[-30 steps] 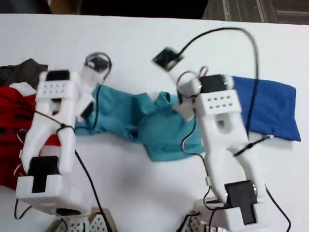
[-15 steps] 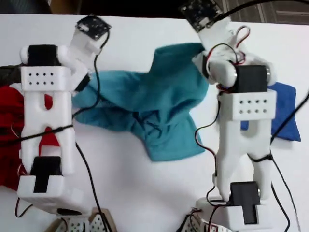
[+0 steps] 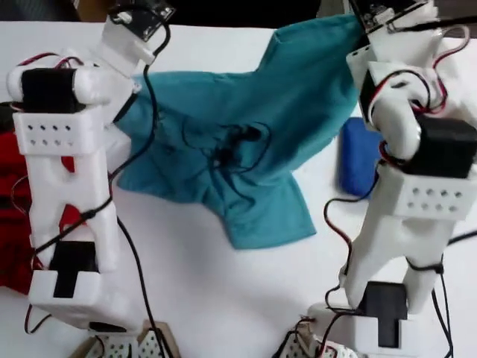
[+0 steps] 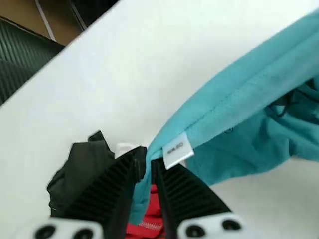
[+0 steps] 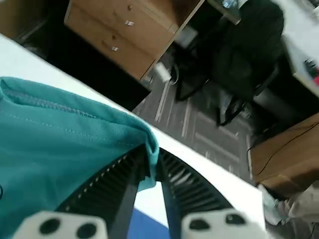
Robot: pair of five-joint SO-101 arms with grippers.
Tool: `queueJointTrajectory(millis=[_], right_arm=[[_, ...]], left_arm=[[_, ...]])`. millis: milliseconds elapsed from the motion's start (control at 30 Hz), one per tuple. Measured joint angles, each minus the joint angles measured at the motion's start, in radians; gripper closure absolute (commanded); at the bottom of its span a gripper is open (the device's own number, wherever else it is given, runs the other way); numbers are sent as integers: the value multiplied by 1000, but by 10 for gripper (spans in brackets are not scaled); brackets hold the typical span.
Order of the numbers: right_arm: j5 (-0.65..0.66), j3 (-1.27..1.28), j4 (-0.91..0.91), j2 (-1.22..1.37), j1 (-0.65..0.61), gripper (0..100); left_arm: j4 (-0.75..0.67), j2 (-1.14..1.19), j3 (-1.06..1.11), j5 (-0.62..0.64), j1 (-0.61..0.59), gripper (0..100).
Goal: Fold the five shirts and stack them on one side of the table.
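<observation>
A teal shirt (image 3: 246,142) hangs stretched between both arms above the white table (image 3: 223,298), its lower end still resting on the table. My left gripper (image 4: 148,164) is shut on one hem of the teal shirt (image 4: 239,114), by its white label. My right gripper (image 5: 152,159) is shut on another edge of the teal shirt (image 5: 60,144), lifted high near the table's far side. A folded blue shirt (image 3: 359,156) lies on the right, partly behind the right arm. A red shirt (image 3: 16,186) and a black shirt (image 4: 82,167) lie at the left.
Black cables (image 3: 223,149) from the arms hang across the teal shirt. Both arm bases (image 3: 74,291) stand at the near table edge. Beyond the far edge are wooden drawers (image 5: 124,30) and a dark chair (image 5: 249,55).
Both grippers have risen and moved toward the far edge, lifting and spreading the teal shirt. The right arm now hides much of the blue shirt.
</observation>
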Motion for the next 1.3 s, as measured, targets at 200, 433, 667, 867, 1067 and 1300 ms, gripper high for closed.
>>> queueJointTrajectory(millis=[200,433,667,867,1067,1300], right_arm=[[0,-68,0,-120,0,978],[68,-78,-23,-293,0,978],[89,-80,-28,-423,0,978],[112,-86,-112,-483,0,978],[196,-91,-196,-512,0,978],[203,-91,-140,-535,0,978]], left_arm=[[0,-89,-21,0,0,975],[0,-325,31,0,-11,975],[0,-535,166,0,-11,975],[0,-678,230,0,-11,975],[0,-779,238,0,-11,975],[0,-864,241,0,-12,975]])
